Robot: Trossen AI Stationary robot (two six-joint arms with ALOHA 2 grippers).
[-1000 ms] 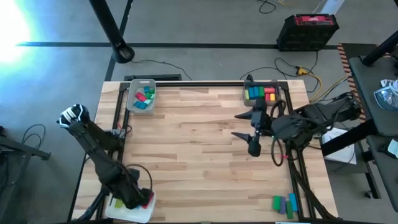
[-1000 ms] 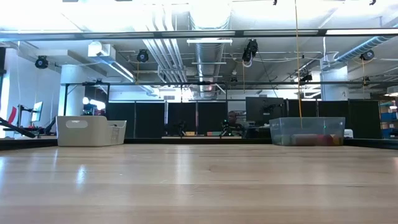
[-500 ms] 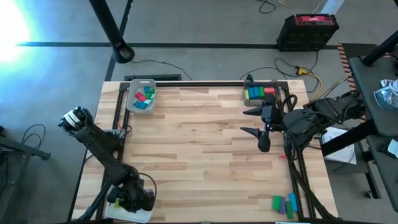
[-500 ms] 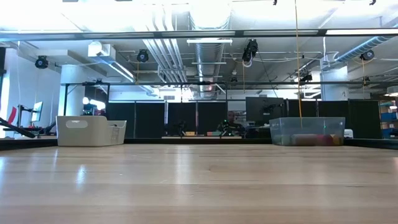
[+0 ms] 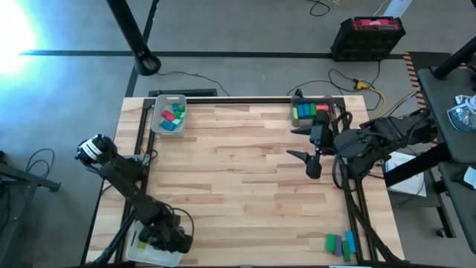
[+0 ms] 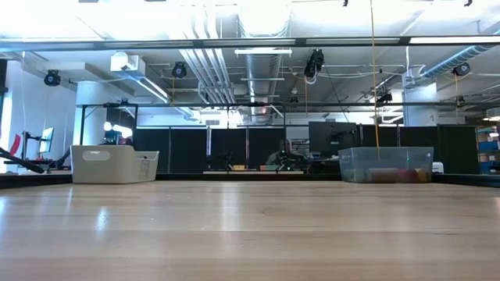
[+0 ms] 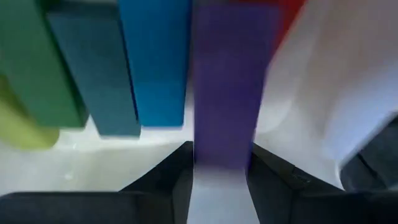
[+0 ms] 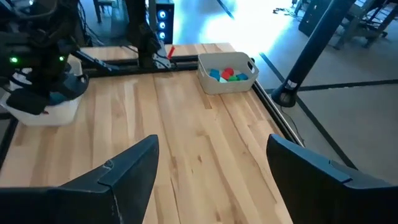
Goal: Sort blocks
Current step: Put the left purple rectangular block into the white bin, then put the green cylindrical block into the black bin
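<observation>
The left pincer (image 5: 165, 240) reaches into a white tray (image 5: 152, 255) at the surface's near left corner, its fingers straddling a purple bar (image 7: 227, 87) among the blocks. Whether it grips yet, I cannot tell. Likely next: close and lift. The right pincer (image 5: 311, 152) hovers wide open, empty, near the far right corner.

Blocks in four groups relative to the desk (image 5: 238, 179): teal, green, red in far-left tray (image 5: 169, 114); green, blue, red, yellow in far-right tray (image 5: 313, 111); green, purple, blue bars (image 5: 341, 245) near-right corner; purple bar (image 7: 227, 87) beside blue, teal, green bars near-left.
</observation>
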